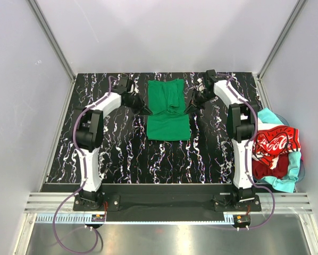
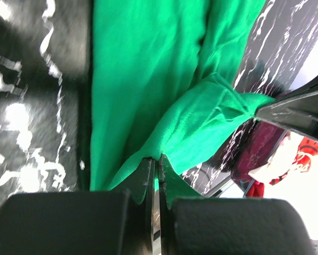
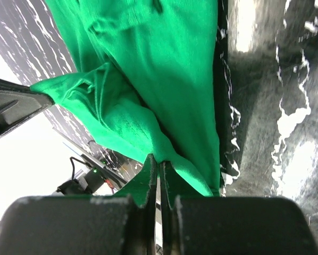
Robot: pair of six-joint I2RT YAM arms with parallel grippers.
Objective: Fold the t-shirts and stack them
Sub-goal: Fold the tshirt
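item 1, green t-shirt (image 1: pixel 168 109): we are finding it spread on the black marbled table (image 1: pixel 116 154), lying from the middle toward 12 o'clock in the top view. its 6 o'clock half is lying flat as a neat rectangle. its 12 o'clock half is bunching into folds along the centre.

item 2, left gripper (image 1: pixel 147 110): we are seeing it sitting at the shirt's 9 o'clock edge, about halfway along. in the left wrist view its jaws are pressing together on a corner of green cloth (image 2: pixel 143 79), with the fingertips (image 2: pixel 148 170) nearly meeting and fabric wedged between them.

item 3, right gripper (image 1: pixel 190 109): we are seeing it sitting at the shirt's 3 o'clock edge, opposite the left one. in the right wrist view its jaws are likewise closing tight on green cloth (image 3: pixel 169 64), with a pinch of fabric running down between them.

item 4, the fold: a ridge of green cloth is stretching between the two grippers, raised off the flat layer beneath.

item 5, red t-shirt (image 1: pixel 276 143): it is lying crumpled with its white coca-cola script facing up, heaped at the table's 3 o'clock edge, well apart from the green one.

item 6, turquoise t-shirt (image 1: pixel 268 117): it is lying tangled under and around the red one, showing at the heap's 12 and 6 o'clock ends.
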